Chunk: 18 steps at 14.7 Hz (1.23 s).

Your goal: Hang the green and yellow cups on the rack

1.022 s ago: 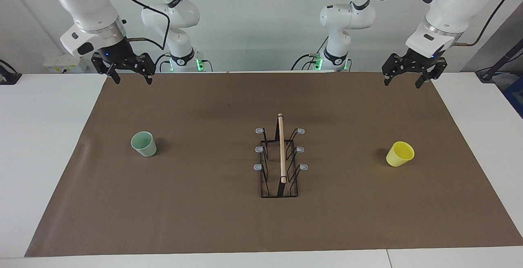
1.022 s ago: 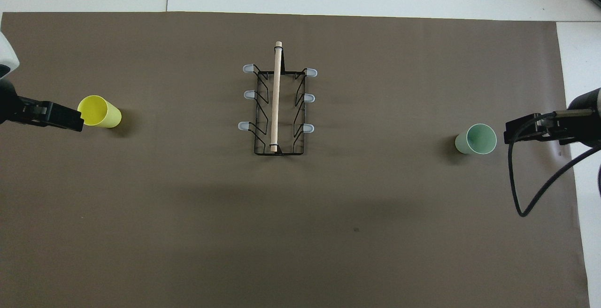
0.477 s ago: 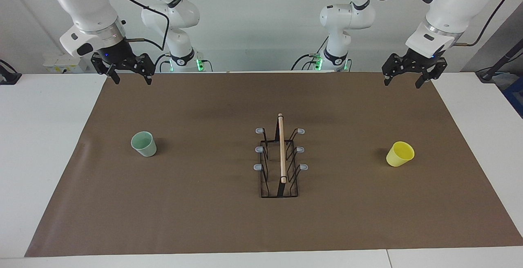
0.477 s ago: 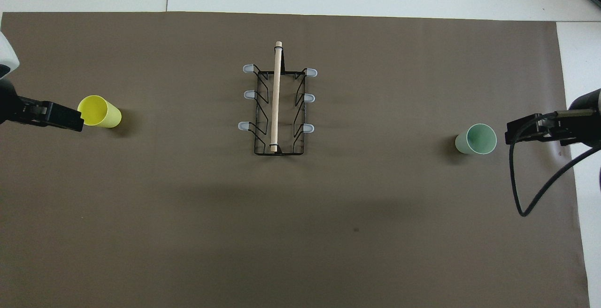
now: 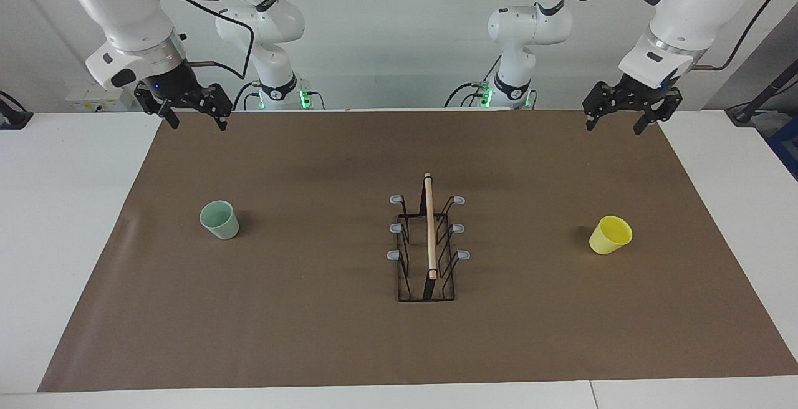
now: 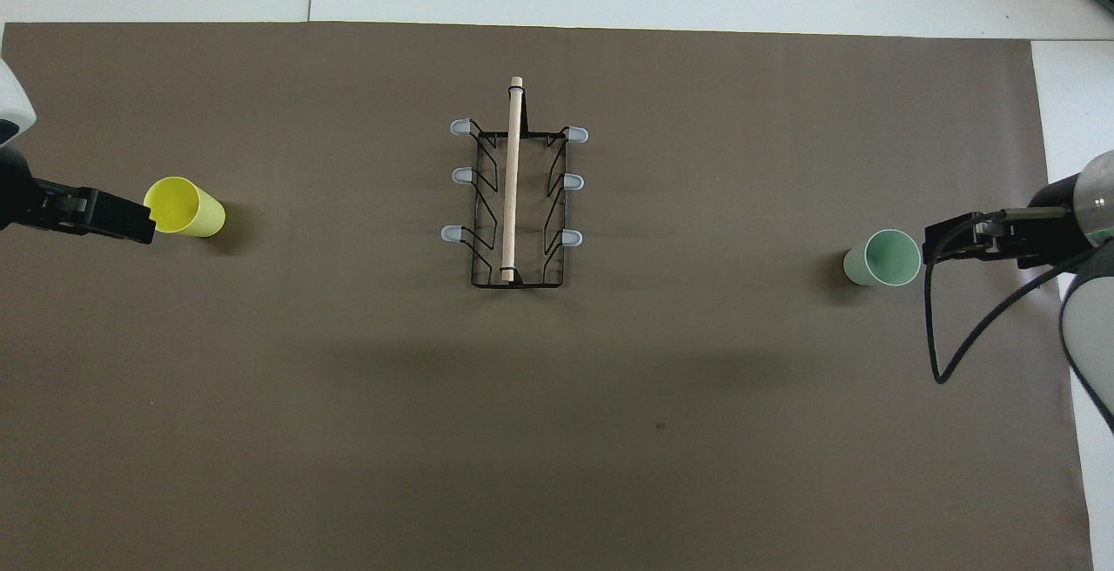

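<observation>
Nothing hung yet. Rack [image 5: 427, 247] sits mid-bench on the brown mat [image 5: 312, 334], its wooden rod [image 5: 429, 225] running from the robots' edge toward the opposite edge, all six prongs bare.

Green cup [image 5: 219, 219] stands upright, mouth up, toward the right arm's end of the bench, level with the rack. Yellow cup [image 5: 610, 235] is toward the left arm's end, also level with the rack, standing upright with its mouth up.

Right gripper [image 5: 194, 120] hangs high in the air about over the green cup, jaws wide, holding nothing. The green cup lies well below it; the gripper needs to travel mostly down. That arm is plainly the nearer one for green.

Left gripper [image 5: 614, 125] mirrors it on the other side of the mat, jaws wide, empty, fingers pointing down. The yellow cup lies almost straight below it. Left arm nearer for yellow.

Likely step: first reach, each arm to its own cup.
</observation>
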{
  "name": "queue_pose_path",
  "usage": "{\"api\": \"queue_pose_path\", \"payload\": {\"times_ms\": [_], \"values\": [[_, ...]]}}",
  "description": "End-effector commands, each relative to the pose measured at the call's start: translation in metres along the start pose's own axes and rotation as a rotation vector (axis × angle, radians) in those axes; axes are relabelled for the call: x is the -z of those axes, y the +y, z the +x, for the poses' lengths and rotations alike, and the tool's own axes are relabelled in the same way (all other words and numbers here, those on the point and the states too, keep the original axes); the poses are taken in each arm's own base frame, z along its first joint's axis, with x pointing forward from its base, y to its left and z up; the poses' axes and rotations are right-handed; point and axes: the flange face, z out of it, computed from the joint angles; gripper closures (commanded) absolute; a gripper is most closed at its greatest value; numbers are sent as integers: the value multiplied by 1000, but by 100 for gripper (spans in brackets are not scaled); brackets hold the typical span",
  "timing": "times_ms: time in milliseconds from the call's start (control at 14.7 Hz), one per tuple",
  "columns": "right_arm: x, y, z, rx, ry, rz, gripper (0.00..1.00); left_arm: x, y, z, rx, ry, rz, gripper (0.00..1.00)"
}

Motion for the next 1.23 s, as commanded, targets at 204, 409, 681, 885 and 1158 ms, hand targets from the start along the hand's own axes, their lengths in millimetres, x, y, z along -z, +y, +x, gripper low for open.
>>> {"api": "queue_pose_path", "payload": {"times_ms": [204, 409, 681, 885, 1158], "values": [[-76, -9, 76, 44, -78, -109, 0, 1, -1, -10, 0, -7, 9, 0], [-113, -29, 93, 255, -139, -134, 0, 1, -1, -10, 0, -7, 9, 0], [-157, -64, 93, 668, -248, -314, 0, 1, -1, -10, 0, -7, 9, 0], [-197, -101, 89, 936, -363, -433, 0, 1, -1, -10, 0, -7, 9, 0], [-235, -100, 84, 1269, -527, -499, 0, 1, -1, -10, 0, -7, 9, 0]]}}
